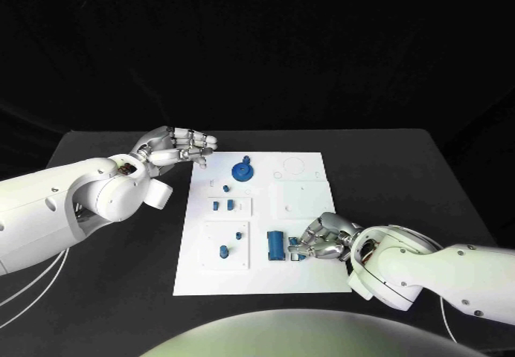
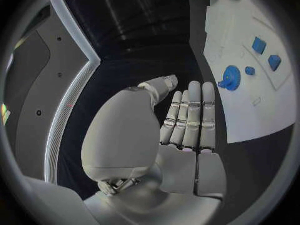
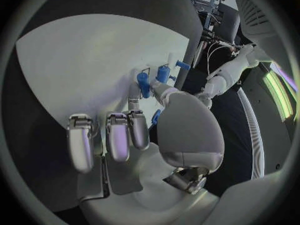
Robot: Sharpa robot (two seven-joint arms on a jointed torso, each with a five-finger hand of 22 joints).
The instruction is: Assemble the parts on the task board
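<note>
The white task board (image 1: 306,275) lies mid-table. A blue gear-like part (image 1: 245,172) stands near its far edge, and a blue cylinder (image 1: 276,244) lies near its near right part. My right hand (image 1: 327,238) hovers over the board's near right. Its thumb and one finger reach toward a small blue part (image 1: 292,257) beside the cylinder. In the right wrist view that part (image 3: 155,116) sits by the thumb of the right hand (image 3: 144,130); a grip is unclear. My left hand (image 1: 177,149) hovers off the board's far left corner, holding nothing, its fingers (image 2: 187,120) stretched side by side.
Small blue parts stand in the board's left recesses: two (image 1: 221,203) at mid-left, one (image 1: 238,236) and another (image 1: 223,251) nearer. The left wrist view shows the gear (image 2: 230,78) and blue blocks (image 2: 259,45) on the board (image 2: 250,115). Black table (image 1: 118,297) surrounds the board.
</note>
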